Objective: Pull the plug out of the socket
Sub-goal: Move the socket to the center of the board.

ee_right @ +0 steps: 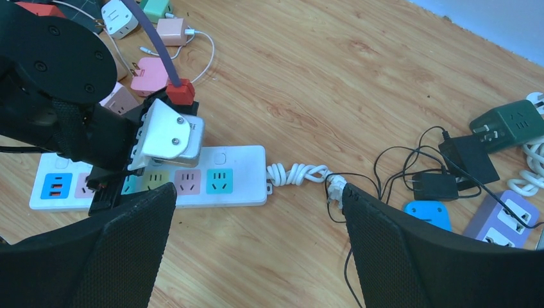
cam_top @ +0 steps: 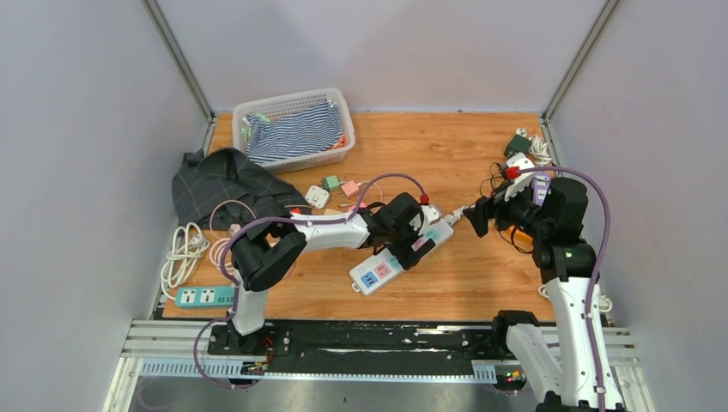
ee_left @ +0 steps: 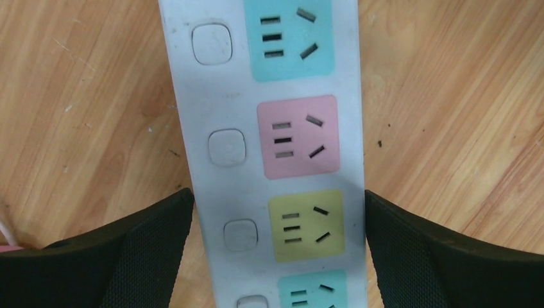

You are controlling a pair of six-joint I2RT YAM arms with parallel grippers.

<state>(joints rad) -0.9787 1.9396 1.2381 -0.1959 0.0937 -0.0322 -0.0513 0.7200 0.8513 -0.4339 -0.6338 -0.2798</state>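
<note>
The left hand [ee_left: 277, 199] stands wide open astride the power strip [ee_left: 272, 147] near the middle of the surface [cam_top: 464, 154], probably to pin it down against a pull. The right hand [ee_right: 260, 192], also open and empty, hovers toward the right edge, facing the strip's knotted cord [ee_right: 298, 173]. No plug shows in the visible sockets [ee_left: 298, 135]; no lettering is readable.

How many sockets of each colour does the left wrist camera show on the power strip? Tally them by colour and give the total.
Teal sockets: 2 (one at the top, one cut off at the bottom edge)
Pink socket: 1
Yellow socket: 1
Total: 4
</note>
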